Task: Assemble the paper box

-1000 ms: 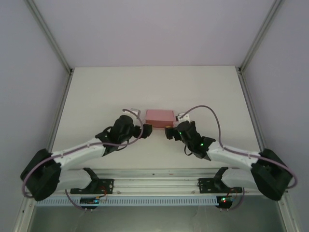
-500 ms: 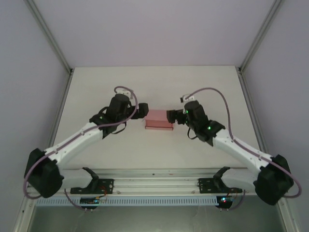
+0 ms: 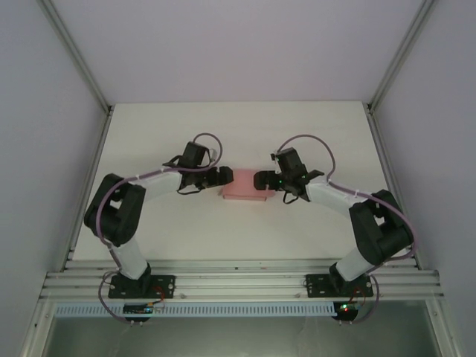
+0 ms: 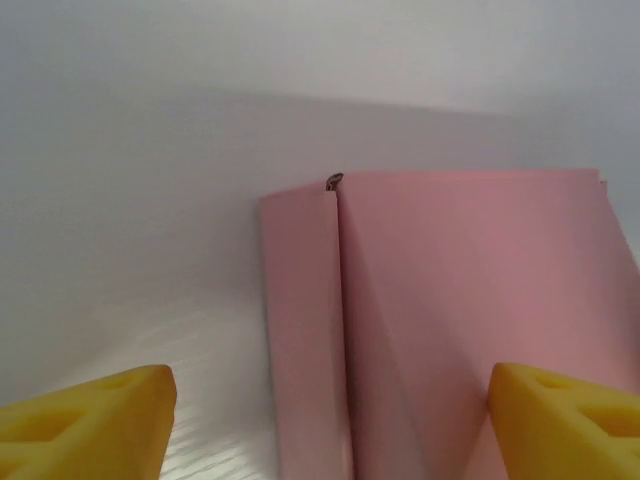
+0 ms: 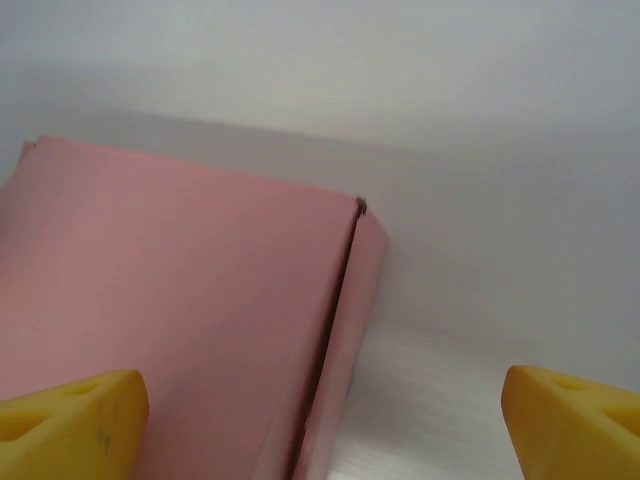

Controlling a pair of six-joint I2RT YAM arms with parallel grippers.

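Note:
The paper box (image 3: pixel 245 187) is a small flat pink rectangular box lying on the white table (image 3: pixel 312 134) at mid-depth. My left gripper (image 3: pixel 222 177) is at its left end and my right gripper (image 3: pixel 263 180) at its right end, facing each other. In the left wrist view the paper box (image 4: pixel 450 300) shows its top and narrow left side panel, and my left gripper (image 4: pixel 325 425) stands open, its yellow fingertips (image 4: pixel 85 420) straddling that edge. In the right wrist view the paper box (image 5: pixel 180 300) shows its right end, which lies between the wide-apart jaws of my open right gripper (image 5: pixel 320 425).
Grey walls with metal frame posts (image 3: pixel 387 82) bound the table on the left, right and back. The aluminium rail (image 3: pixel 238 282) carrying both arm bases runs along the near edge. Bare table surrounds the box on every side.
Both grippers have moved from the near corners of the box to its left and right ends. The arms have stretched further out from their bases. The box has not moved.

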